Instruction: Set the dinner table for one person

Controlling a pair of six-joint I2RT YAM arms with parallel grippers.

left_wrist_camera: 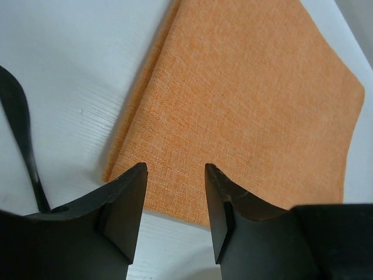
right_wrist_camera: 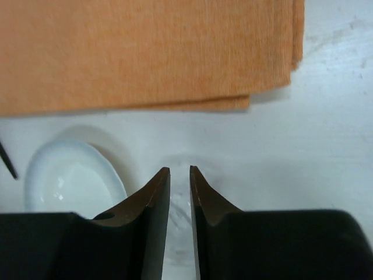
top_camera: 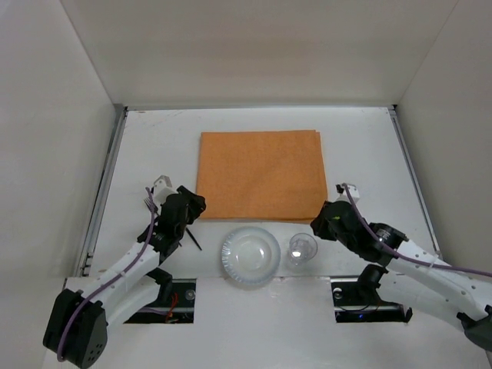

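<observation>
The dinner table (top_camera: 154, 146) is the wide white top that carries everything. An orange placemat (top_camera: 261, 175) lies in its middle. A white plate (top_camera: 250, 256) and a clear glass (top_camera: 302, 248) stand near its front edge, just beside each other. The left gripper (left_wrist_camera: 175, 169) hangs over the placemat's near-left corner with its jaws spread and nothing between them; a thin black utensil (left_wrist_camera: 20, 128) lies on the table just beside it. The right gripper (right_wrist_camera: 179, 172) is near the glass, its jaws almost pressed together, with only a thin slit between them.
</observation>
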